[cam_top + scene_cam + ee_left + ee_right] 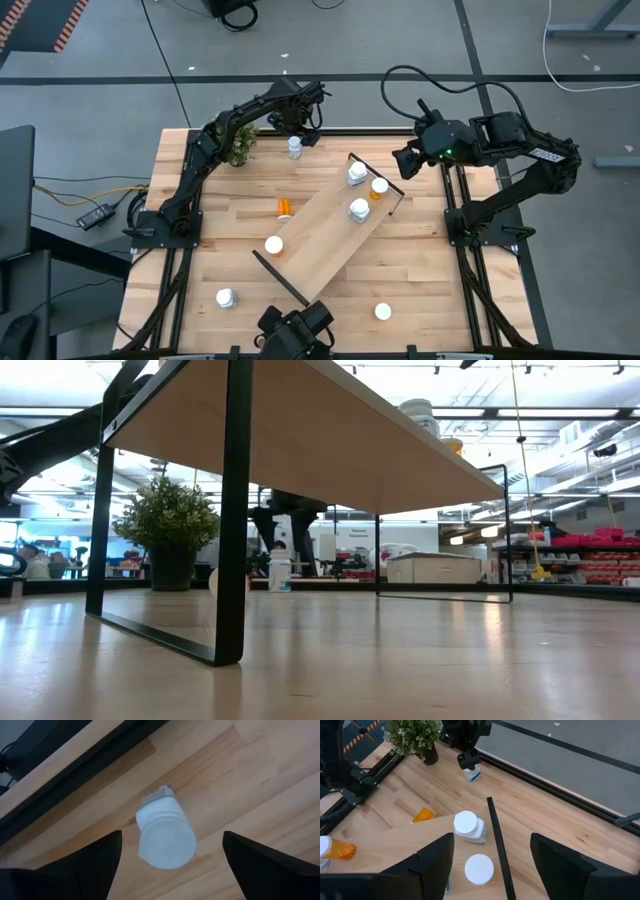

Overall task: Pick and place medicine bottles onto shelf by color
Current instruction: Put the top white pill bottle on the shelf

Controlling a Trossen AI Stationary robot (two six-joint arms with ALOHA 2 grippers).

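A white medicine bottle (165, 832) stands upright on its base on the table near the far edge, beside the potted plant (240, 145). My left gripper (171, 836) points down over it, open, one finger on either side of the bottle and clear of it. The shelf (320, 240) lies slantwise across the table's middle on its black end rails. It carries two white bottles (357, 174) (358, 210) and two orange ones (379, 187) (274, 245). My right gripper (403, 163) hangs open above the table's far right, touching nothing.
An orange bottle (285, 207) lies on the table left of the shelf. Two white bottles stand near the front edge, one (225, 297) at the left and one (383, 312) at the right. A black frame rail (75, 765) runs along the far edge close behind my left gripper.
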